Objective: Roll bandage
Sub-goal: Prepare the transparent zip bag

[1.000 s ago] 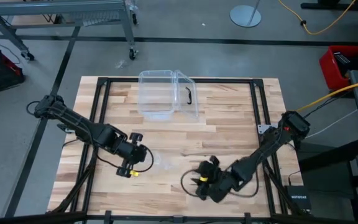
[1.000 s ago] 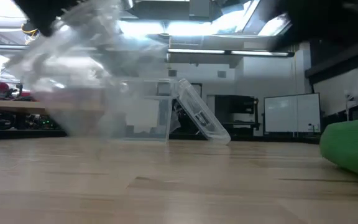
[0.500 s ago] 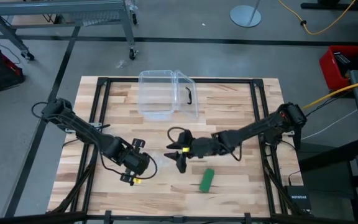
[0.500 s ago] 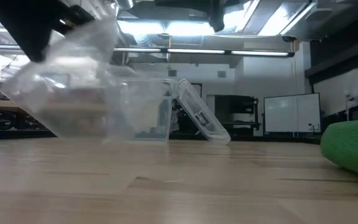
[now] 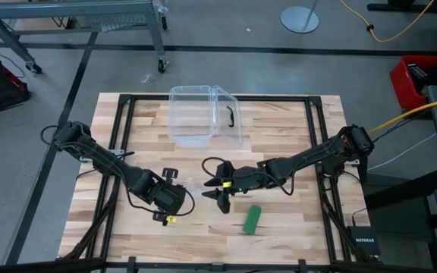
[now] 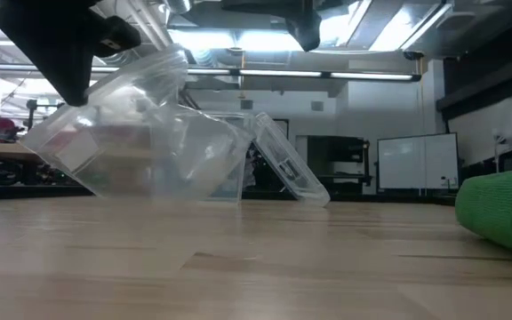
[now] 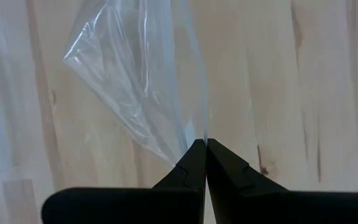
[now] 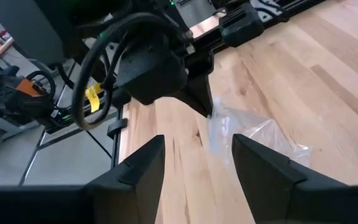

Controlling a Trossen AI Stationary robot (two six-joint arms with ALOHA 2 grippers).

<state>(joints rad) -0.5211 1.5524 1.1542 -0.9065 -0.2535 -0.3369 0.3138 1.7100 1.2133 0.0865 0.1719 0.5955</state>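
Lying free near the table's front edge, the green bandage (image 5: 253,219) points nearly front-to-back, slightly slanted. Left gripper (image 7: 204,144) pinches the clear wrapper (image 7: 142,81); right gripper (image 5: 220,189) hovers spread, empty. Low view crops the bandage.

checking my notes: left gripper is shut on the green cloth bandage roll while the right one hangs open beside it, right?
Not quite: the left gripper is shut on the crinkly clear plastic wrapper, as the left wrist view shows. The green cloth bandage roll lies free on the table. The right gripper does hang open beside it.
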